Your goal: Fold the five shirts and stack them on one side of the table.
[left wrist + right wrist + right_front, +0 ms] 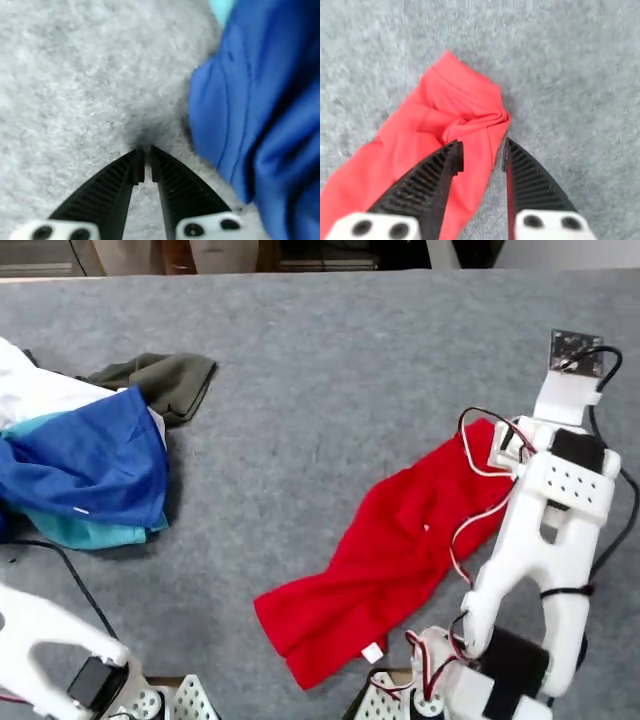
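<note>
Shirts sit in two groups on the grey felt [320, 350]. The red shirt [390, 560] lies alone, stretched crumpled on a diagonal from centre right to lower centre of the high view, probably pulled out as the one to fold now. The rest are heaped at the left edge: blue shirt [95, 465] on top of a teal shirt [90, 532], with a white shirt [30, 390] and an olive shirt [160, 380] at upper left, none folded.

The right claw [480, 155] is open and holds nothing. One jaw is over the red cloth and the other over bare felt, with the shirt's twisted corner just ahead between them, likely lined up for a pinch.

The left claw [145, 167] is closed and empty, tips at the felt just beside the blue shirt's edge.
</note>
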Robot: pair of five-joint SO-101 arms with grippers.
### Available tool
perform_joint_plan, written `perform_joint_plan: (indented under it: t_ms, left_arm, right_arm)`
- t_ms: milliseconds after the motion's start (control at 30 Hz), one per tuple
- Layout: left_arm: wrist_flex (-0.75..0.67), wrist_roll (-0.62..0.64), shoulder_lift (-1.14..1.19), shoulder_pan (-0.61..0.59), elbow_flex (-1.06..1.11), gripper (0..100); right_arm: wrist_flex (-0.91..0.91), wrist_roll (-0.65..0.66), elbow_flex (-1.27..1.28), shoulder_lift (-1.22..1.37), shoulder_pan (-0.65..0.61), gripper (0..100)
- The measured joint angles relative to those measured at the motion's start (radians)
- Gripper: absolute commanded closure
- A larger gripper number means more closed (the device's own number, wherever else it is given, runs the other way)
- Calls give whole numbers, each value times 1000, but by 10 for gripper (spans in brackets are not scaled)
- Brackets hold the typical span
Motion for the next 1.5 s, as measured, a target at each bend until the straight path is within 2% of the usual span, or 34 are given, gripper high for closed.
perform_joint_plan:
  t_ms: [133, 267, 400, 500, 600, 700, 800, 933, 1100, 1167, 1267, 1333, 1500]
  left_arm:
    - [2, 147, 26, 57, -169, 850]
    - [-2, 241, 35, 147, -195, 867]
    - [-2, 261, 35, 233, -180, 877]
    - [-2, 264, 20, 259, -166, 886]
    - [-2, 265, -18, 295, -158, 945]
    - [0, 264, -100, 325, -149, 964]
    - [0, 259, -222, 350, -83, 965]
    - [-2, 255, -423, 405, 104, 964]
    - [0, 255, -681, 583, 358, 887]
    - [-17, 299, -736, 666, 407, 830]
    - [-40, 394, -755, 787, 436, 757]
    - [-80, 451, -746, 861, 463, 743]
    - [-293, 549, -598, 922, 509, 743]
  right_arm:
    - [51, 0, 0, -14, 0, 850]
    - [80, 0, 0, -14, 0, 850]
    - [129, 8, -32, -25, 6, 853]
    - [167, 84, -35, -43, 3, 853]
    - [224, 143, -20, -52, -43, 863]
    - [295, 155, 8, -94, -94, 917]
    - [350, 158, 32, -166, -160, 958]
    - [388, 158, 72, -279, -250, 962]
    - [388, 158, 84, -361, -350, 961]
    - [388, 158, 89, -364, -371, 961]
    - [388, 158, 120, -364, -391, 961]
    - [381, 158, 149, -364, -391, 961]
    - [252, 158, 278, -364, -391, 961]
